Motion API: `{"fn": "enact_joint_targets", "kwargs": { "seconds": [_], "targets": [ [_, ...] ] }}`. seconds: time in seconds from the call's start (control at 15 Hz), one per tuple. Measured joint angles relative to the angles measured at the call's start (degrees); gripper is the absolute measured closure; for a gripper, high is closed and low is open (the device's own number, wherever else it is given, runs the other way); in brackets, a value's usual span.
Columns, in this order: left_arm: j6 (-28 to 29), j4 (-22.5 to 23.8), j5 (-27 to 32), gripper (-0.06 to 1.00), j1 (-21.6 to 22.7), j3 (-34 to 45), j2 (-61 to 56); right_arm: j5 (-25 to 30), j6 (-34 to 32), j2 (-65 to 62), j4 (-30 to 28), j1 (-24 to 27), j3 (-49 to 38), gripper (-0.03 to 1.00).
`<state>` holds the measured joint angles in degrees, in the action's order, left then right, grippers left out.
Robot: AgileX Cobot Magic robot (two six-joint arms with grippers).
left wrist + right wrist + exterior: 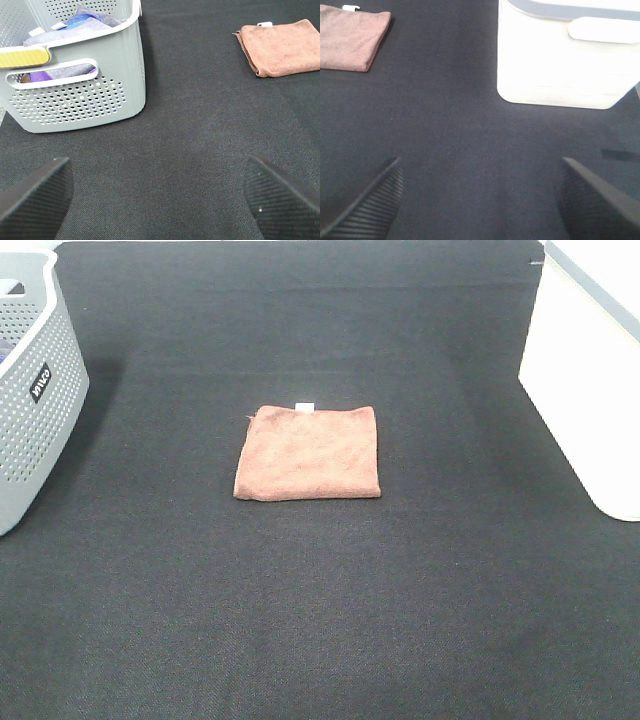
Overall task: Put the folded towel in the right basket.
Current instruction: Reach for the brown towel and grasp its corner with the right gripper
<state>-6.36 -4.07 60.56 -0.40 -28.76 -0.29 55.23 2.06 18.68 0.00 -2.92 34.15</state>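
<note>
The folded towel point(308, 453) lies mid-frame on the table point(320, 620), well left of the right basket point(590, 390); my right gripper point(480, 210), spread wide and empty, sits nearer the basket.

left fingers point(35, 195): spread | right fingers point(600, 200): spread | wrists: apparently tilted down

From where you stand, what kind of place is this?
Probably a lab bench staged for laundry sorting, not a real home: a folded towel lies alone on a black mat, with a grey basket holding clothes on the left and a white basket on the right.
</note>
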Motion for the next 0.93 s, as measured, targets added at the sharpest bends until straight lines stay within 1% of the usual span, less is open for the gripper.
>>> {"fn": "enact_joint_targets", "kwargs": {
  "seconds": [0.2, 0.4, 0.53, 0.6, 0.8, 0.93],
  "targets": [
    [0.00, 0.00, 0.00, 0.06, 0.00, 0.00, 0.00, -1.26, 0.00, 12.09, 0.40, 0.00, 4.30, 0.20],
    [0.00, 0.00, 0.00, 0.06, 0.00, 0.00, 0.00, -1.55, 0.00, 24.75, 0.57, 0.00, 11.86, 0.20],
    [0.00, 0.00, 0.00, 0.06, 0.00, 0.00, 0.00, -1.60, 0.00, 33.00, 1.15, 0.00, 18.33, 0.20],
    [0.00, 0.00, 0.00, 0.06, 0.00, 0.00, 0.00, -1.66, 0.29, 39.19, 1.72, 0.00, 23.38, 0.20],
    [0.00, 0.00, 0.00, 0.06, 0.00, 0.00, 0.00, -1.66, 2.06, 51.80, 2.18, 0.00, 33.69, 0.20],
    [0.00, 0.00, 0.00, 0.06, 0.00, 0.00, 0.00, -1.66, 3.38, 58.61, 4.24, 0.00, 40.45, 0.20]
  ]
}}
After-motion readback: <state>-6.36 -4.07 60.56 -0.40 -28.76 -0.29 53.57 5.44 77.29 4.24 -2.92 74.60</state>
